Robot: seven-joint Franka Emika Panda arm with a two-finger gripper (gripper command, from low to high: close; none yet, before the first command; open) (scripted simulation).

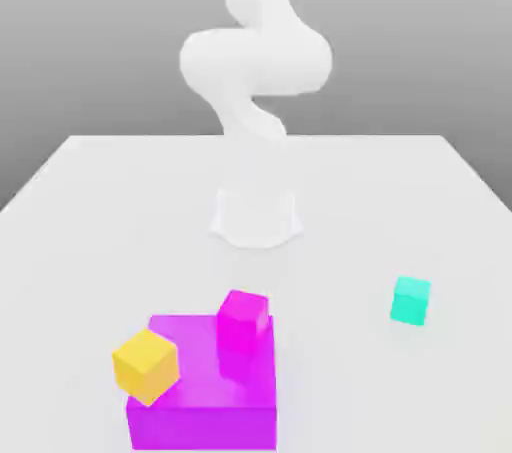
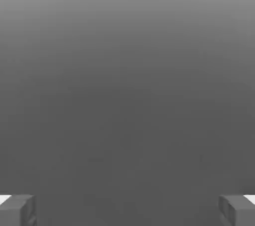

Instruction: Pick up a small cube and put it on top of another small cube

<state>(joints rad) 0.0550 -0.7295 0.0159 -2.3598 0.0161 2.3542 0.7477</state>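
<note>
Three small cubes show in the exterior view. A teal cube (image 1: 410, 300) rests on the white table toward the exterior view's right. A magenta cube (image 1: 243, 319) stands on top of a large purple block (image 1: 205, 411). A yellow cube (image 1: 146, 365), turned at an angle, sits at that block's front left corner. In the hand view my gripper (image 2: 127, 211) is open, its two grey fingertips (image 2: 17, 210) far apart with nothing between them, facing plain grey background. No cube is near the fingers.
The white arm (image 1: 255, 71) rises from its base (image 1: 256, 216) at the table's middle and bends upward out of the picture. The white table (image 1: 90, 231) spreads out around the base. The large purple block stands at the front.
</note>
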